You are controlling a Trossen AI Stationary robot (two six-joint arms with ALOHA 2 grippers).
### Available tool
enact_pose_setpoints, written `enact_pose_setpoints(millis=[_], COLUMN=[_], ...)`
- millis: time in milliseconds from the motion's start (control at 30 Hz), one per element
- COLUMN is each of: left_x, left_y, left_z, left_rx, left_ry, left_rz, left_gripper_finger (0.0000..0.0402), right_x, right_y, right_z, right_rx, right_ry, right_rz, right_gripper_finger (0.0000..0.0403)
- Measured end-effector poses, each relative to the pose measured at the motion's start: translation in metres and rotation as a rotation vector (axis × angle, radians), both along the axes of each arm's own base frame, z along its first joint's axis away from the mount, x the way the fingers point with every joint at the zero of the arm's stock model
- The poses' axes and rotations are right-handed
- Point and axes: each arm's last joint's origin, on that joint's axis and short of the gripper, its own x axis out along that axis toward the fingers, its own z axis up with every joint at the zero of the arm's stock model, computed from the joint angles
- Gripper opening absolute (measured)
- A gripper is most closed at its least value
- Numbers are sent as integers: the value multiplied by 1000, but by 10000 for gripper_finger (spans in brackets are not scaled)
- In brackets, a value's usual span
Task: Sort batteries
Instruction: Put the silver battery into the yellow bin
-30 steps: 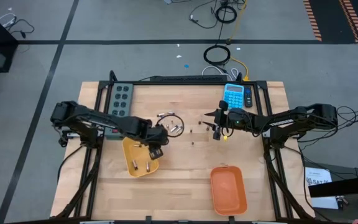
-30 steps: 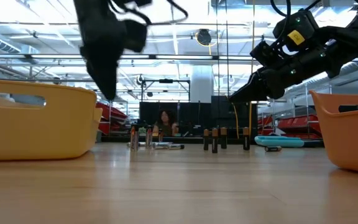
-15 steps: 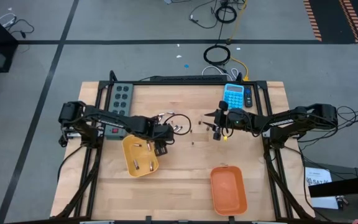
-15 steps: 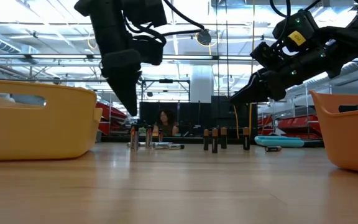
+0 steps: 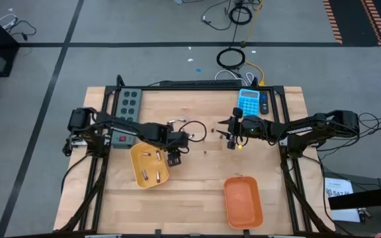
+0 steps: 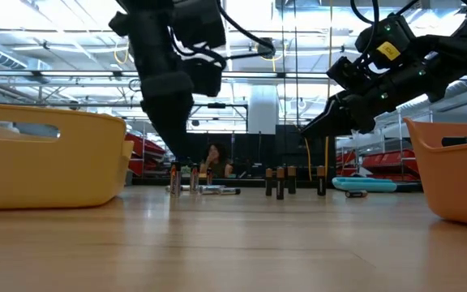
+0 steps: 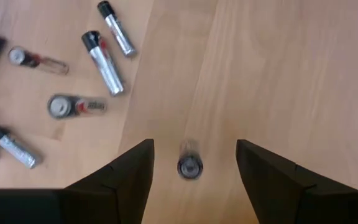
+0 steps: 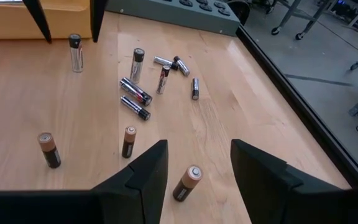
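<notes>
Silvery batteries [image 7: 98,62] lie and stand in a cluster on the wood, also seen in the right wrist view [image 8: 143,81]. My left gripper [image 7: 191,163] is open, low over the table beside the yellow tray [image 5: 149,166]. Its fingers stand on either side of one upright silvery battery [image 7: 189,165] without touching it. My right gripper [image 8: 194,165] is open and hovers above the small dark batteries [image 8: 128,142]; one dark battery [image 8: 188,182] stands below the gap between its fingers. Both grippers show in the high view, left [image 5: 174,152] and right [image 5: 232,137].
The yellow tray holds a few silvery batteries [image 5: 152,173]. An orange tray [image 5: 243,201] sits near the table's near edge. A blue calculator [image 5: 249,101] lies at the far edge and a grey power strip along the left edge. Bare wood lies between the two trays.
My left gripper has moved from above the yellow tray toward the table's right and down, ending low over the silvery battery cluster with its fingers still open.
</notes>
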Motion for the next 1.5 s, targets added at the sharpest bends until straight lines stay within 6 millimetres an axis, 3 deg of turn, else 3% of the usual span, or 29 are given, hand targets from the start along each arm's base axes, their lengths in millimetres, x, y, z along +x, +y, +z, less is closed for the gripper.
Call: enact_pose_setpoints(millis=[367,700,933,1200,1367,1500], left_x=[10,14,3,-1,-5,-6], left_y=[0,0,0,0,0,0], left_z=[-22,-29,-49,-56,-62,-63], left_rx=[21,33,22,21,19,26], left_ry=[27,6,-33,-63,-69,-63], left_rz=[-61,-83,-51,-49,-47,-31], left_gripper_finger=[237,237,237,232,170,69], right_x=[0,-1,0,0,0,0], right_y=[0,0,0,0,0,0], right_z=[0,-1,-1,-1,0,0], right_rx=[-3,-3,-3,-4,-4,-4], right_ry=[6,14,14,7,7,7], right_rz=[1,-3,-3,-3,-3,-3], right_gripper_finger=[166,166,166,166,166,166])
